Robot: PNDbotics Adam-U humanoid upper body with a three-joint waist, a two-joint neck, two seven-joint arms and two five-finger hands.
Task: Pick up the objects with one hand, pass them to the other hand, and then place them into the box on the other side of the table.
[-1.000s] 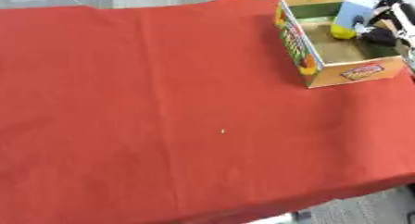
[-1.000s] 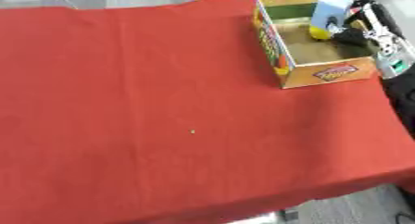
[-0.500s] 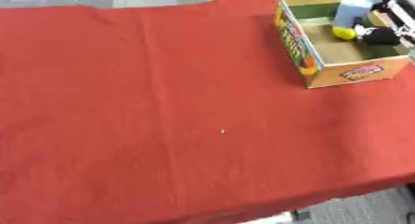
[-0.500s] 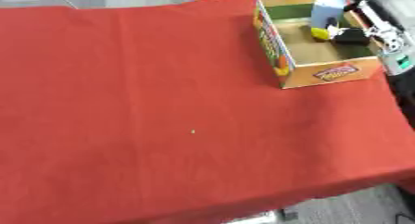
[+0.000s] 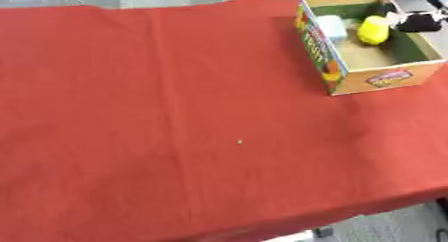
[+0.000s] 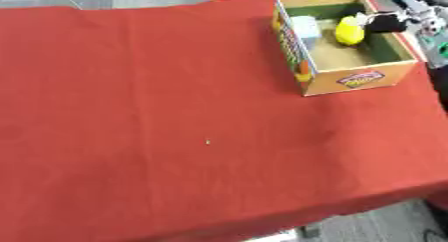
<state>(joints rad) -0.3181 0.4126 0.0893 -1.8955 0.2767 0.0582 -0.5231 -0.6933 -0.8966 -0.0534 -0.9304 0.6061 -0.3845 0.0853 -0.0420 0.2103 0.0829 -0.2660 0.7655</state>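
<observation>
Red cloth (image 5: 175, 126) fills frame. Box (image 5: 385, 78) upper right, holding pale block (image 5: 332, 27) and yellow object (image 5: 373, 30). Right hand (image 6: 382, 22) at box's far rim beside yellow object; finger state unclear. Right eye view shows arm's silver part. Hand higher than before.

A red cloth (image 5: 157, 111) covered the table, creased in faint lines and carrying one tiny pale speck (image 5: 240, 142). Grey floor (image 6: 394, 226) showed past the near right corner and along the far edge.
</observation>
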